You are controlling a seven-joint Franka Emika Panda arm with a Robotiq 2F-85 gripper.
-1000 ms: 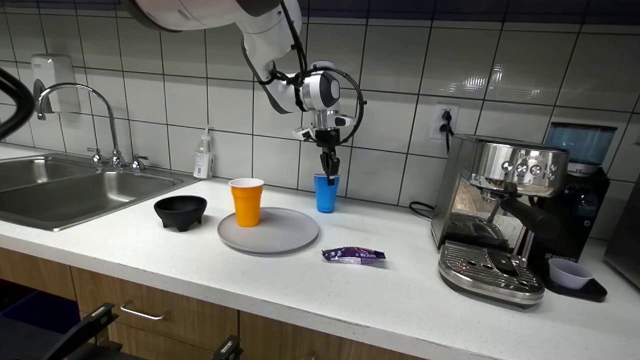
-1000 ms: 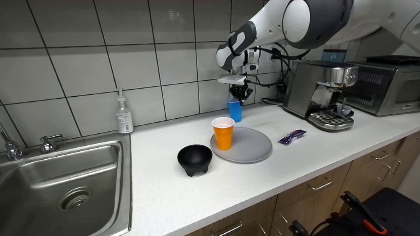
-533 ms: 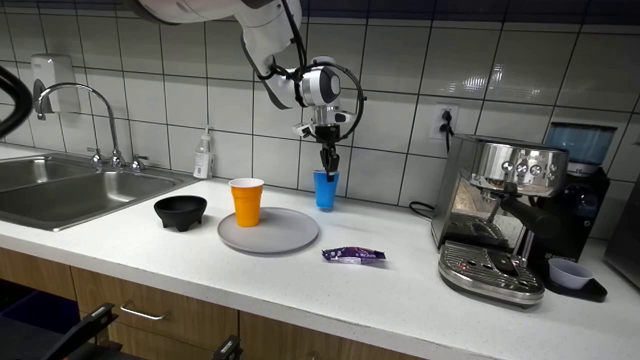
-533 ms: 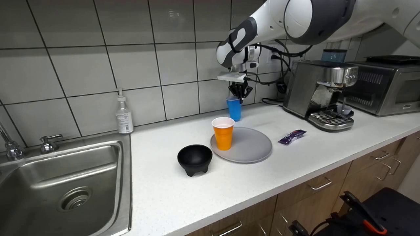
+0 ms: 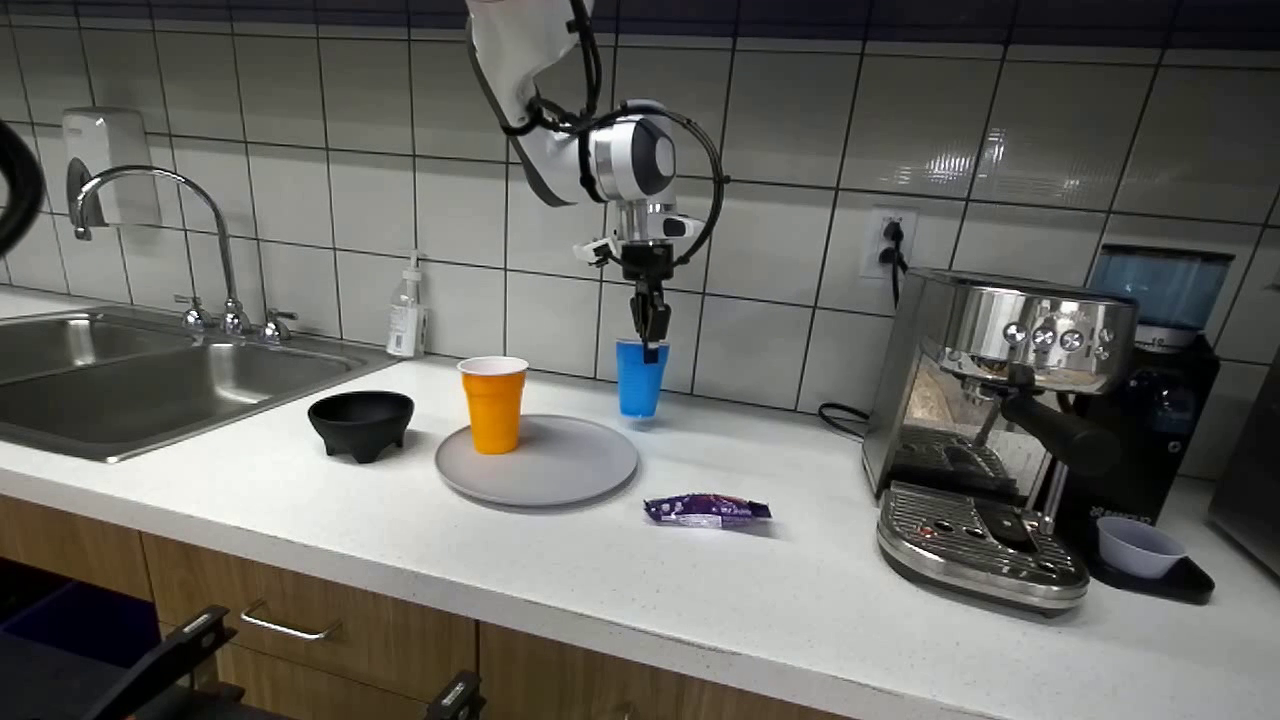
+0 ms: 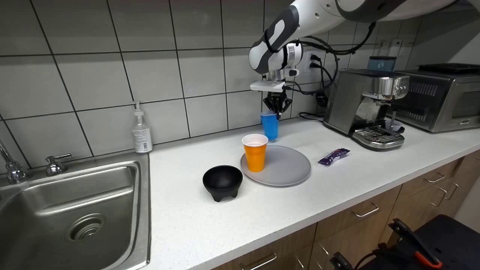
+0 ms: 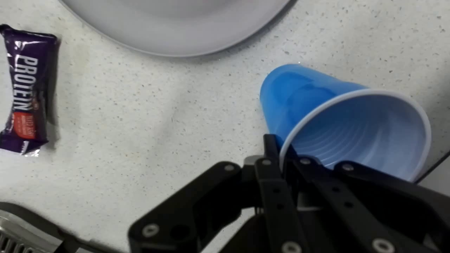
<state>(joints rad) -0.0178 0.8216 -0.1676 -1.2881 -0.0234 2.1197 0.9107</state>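
One black gripper (image 7: 280, 149) pinches one blue plastic cup (image 7: 299, 93); at the wrist view's eleven o'clock, one round gray plate (image 7: 175, 30).

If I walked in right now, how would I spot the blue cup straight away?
On the white counter, look between the sink and the shiny coffee machine. There, near the tiled wall and just past the grey plate, a black tool pinches the blue cup by its rim. Its colour and that grip set it apart from the orange cup standing on the plate.
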